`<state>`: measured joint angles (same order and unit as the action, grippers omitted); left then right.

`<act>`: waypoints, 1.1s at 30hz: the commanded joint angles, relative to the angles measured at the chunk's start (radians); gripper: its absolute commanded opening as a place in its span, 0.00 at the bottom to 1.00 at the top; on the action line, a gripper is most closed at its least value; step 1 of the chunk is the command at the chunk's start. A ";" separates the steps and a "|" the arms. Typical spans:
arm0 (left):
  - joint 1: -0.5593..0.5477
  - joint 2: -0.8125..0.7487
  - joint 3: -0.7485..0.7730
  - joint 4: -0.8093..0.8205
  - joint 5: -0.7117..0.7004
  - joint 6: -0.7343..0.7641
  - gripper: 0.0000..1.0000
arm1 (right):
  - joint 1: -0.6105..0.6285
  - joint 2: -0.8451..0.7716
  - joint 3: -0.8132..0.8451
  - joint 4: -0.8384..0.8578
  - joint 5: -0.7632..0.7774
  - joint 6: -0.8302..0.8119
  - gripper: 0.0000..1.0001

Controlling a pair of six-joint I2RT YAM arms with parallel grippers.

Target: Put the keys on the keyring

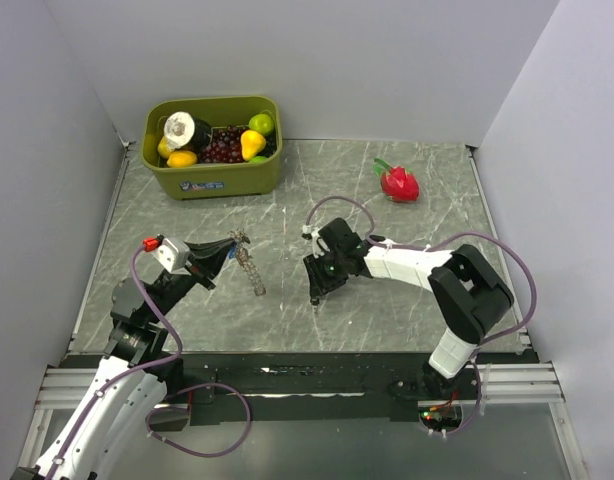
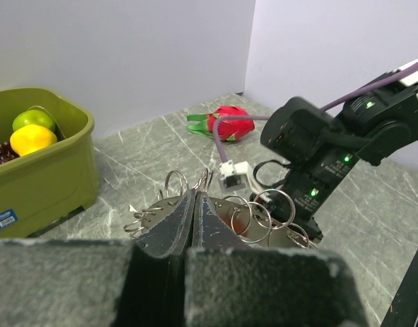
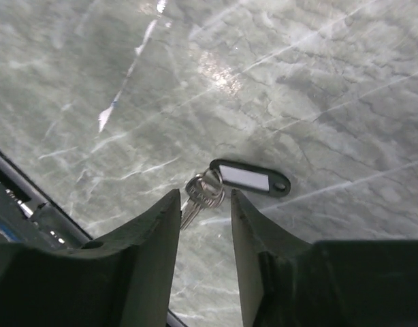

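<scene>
My left gripper (image 1: 227,250) (image 2: 194,195) is shut on the keyring (image 2: 253,219), a metal plate carrying several split rings, and holds it above the table's left middle; part of it hangs down (image 1: 253,277). A small bunch of silvery keys (image 3: 199,194) with a black tag (image 3: 253,178) lies flat on the marble table. My right gripper (image 3: 204,196) (image 1: 315,296) points down just over the keys, open, its fingertips standing either side of the key blades with nothing gripped. In the top view the keys are mostly hidden under that gripper.
A green bin (image 1: 213,180) (image 2: 39,184) of toy fruit stands at the back left. A red dragon fruit toy (image 1: 399,183) (image 2: 229,121) lies at the back right. White walls close in the table on three sides. The right arm (image 2: 331,150) is just to the right of the keyring.
</scene>
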<state>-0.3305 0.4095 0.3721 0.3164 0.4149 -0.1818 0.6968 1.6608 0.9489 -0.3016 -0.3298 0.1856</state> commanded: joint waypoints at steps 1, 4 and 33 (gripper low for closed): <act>0.002 -0.003 0.004 0.087 0.009 -0.019 0.01 | -0.010 0.036 0.039 -0.002 -0.005 0.012 0.42; 0.002 -0.003 0.005 0.089 0.004 -0.019 0.01 | -0.016 0.048 0.039 -0.001 -0.008 0.026 0.40; 0.002 -0.025 0.001 0.072 -0.008 -0.016 0.01 | -0.042 -0.058 -0.001 0.048 -0.081 0.015 0.00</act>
<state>-0.3305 0.3946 0.3649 0.3161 0.4129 -0.1814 0.6640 1.6802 0.9478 -0.2565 -0.4355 0.2356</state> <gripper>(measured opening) 0.021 0.008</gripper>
